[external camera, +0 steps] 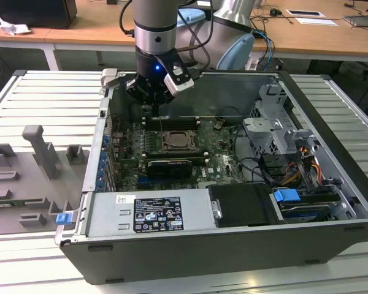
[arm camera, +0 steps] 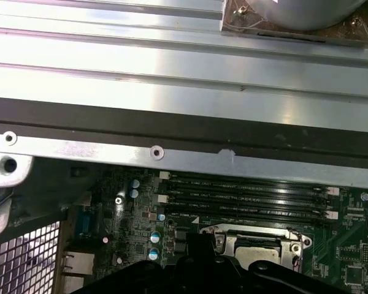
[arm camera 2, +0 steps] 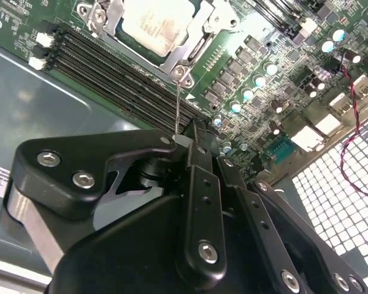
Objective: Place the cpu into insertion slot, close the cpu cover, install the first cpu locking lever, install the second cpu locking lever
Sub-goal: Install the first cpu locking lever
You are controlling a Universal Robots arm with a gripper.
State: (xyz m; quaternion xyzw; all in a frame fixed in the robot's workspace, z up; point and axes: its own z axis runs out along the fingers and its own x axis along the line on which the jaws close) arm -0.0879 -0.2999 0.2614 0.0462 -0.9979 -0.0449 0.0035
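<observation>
Fingers [arm camera 2: 196, 165] of the gripper [arm camera 2: 181, 142] are pinched together on the free end of a thin wire locking lever [arm camera 2: 178, 104]. The lever rises from one corner of the insertion slot [external camera: 175, 142] up to the gripper.

The cpu [arm camera 2: 153, 21] lies flat in that slot. Its pale top shows through the window of the cpu cover [arm camera 2: 196, 33], which lies closed over it.

In the exterior view the gripper hangs at about eleven o'clock of the slot, inside an open computer case [external camera: 331, 159] that rests on a slatted counter [external camera: 43, 98]. Memory slots [arm camera 2: 110, 67] run just beside the slot, at its twelve o'clock in the exterior view. A long black card [external camera: 168, 166] lies at its six o'clock on the green board [arm camera 2: 276, 79].
</observation>
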